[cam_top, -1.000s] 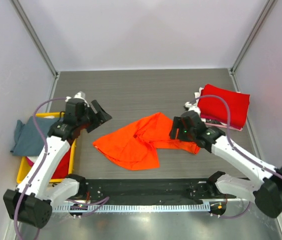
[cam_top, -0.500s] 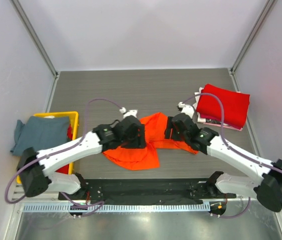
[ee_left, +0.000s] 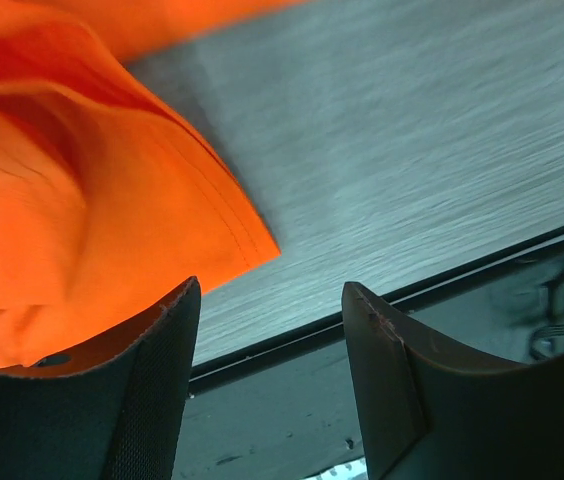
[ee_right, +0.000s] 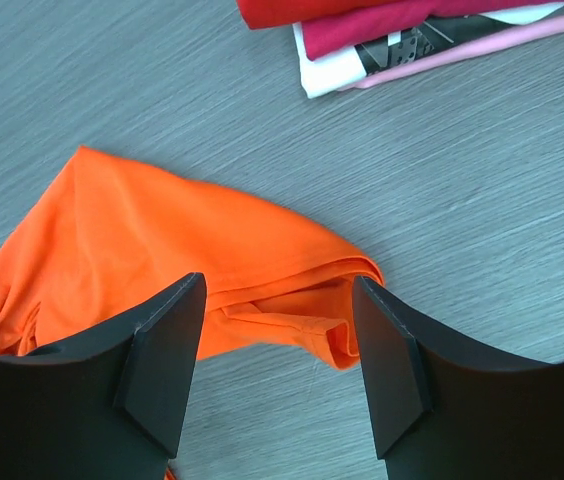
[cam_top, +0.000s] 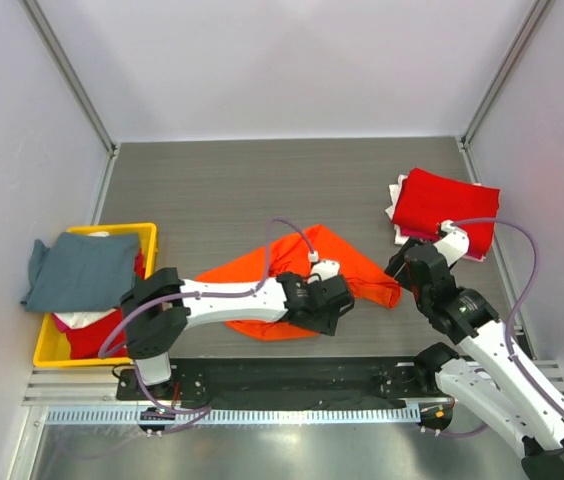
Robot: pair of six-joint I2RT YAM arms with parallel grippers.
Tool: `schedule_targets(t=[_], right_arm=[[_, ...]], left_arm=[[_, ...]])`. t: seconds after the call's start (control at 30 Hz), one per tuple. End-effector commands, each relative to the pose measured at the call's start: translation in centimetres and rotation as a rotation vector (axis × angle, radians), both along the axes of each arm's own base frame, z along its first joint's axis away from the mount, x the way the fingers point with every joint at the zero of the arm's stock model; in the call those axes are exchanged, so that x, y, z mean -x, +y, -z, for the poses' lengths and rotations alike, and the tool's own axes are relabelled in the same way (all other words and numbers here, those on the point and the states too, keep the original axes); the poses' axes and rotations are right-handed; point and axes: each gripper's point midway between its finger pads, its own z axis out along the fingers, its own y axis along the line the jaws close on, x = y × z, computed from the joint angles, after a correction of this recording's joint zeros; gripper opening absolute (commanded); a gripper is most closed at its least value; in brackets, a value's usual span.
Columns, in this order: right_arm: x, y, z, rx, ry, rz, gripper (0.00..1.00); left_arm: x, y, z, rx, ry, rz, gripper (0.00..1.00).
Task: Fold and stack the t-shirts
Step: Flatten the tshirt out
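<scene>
The crumpled bright orange t-shirt [cam_top: 282,285] lies mid-table. My left gripper [cam_top: 342,303] is open and empty, low at the shirt's near right edge. In the left wrist view the orange cloth [ee_left: 82,200] sits up left of the gripper [ee_left: 270,290]. My right gripper [cam_top: 400,266] is open and empty just right of the shirt's folded right corner [ee_right: 362,300]; the gripper [ee_right: 278,283] hangs above it. A folded deep red shirt [cam_top: 449,208] tops a stack with white and pink ones [ee_right: 402,45] at the right. A grey-blue shirt [cam_top: 77,265] drapes over the bin.
The yellow plastic bin [cam_top: 147,235] stands at the left edge with red cloth [cam_top: 92,337] inside. A black rail [cam_top: 292,375] runs along the table's near edge, also in the left wrist view [ee_left: 362,400]. Grey walls close in the table.
My left arm swung from the bin rightward across the orange shirt to its near right edge. My right gripper drew back to the right off the shirt, which lies about as before.
</scene>
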Motion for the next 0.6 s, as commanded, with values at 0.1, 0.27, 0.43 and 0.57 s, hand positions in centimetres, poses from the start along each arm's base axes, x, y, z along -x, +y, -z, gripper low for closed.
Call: schedule_targets(t=[0.1, 0.27, 0.43, 0.57], right_arm=[[-0.2, -0.1, 0.8, 0.010, 0.037, 0.022, 0.65], [-0.1, 0.0, 0.8, 0.001, 0.027, 0.015, 0.64], [0.1, 0.3, 1.1, -0.012, 0.036, -0.003, 0.64], [0.4, 0.7, 1.7, -0.031, 0.050, -0.013, 0.64]], left_arm=[[1.6, -0.2, 2.2, -0.061, 0.029, -0.027, 0.59], [1.9, 0.1, 3.8, -0.094, 0.038, -0.034, 0.57], [1.1, 0.0, 4.5, -0.125, 0.006, -0.045, 0.51], [0.2, 2.0, 5.2, -0.226, -0.040, -0.106, 0.31]])
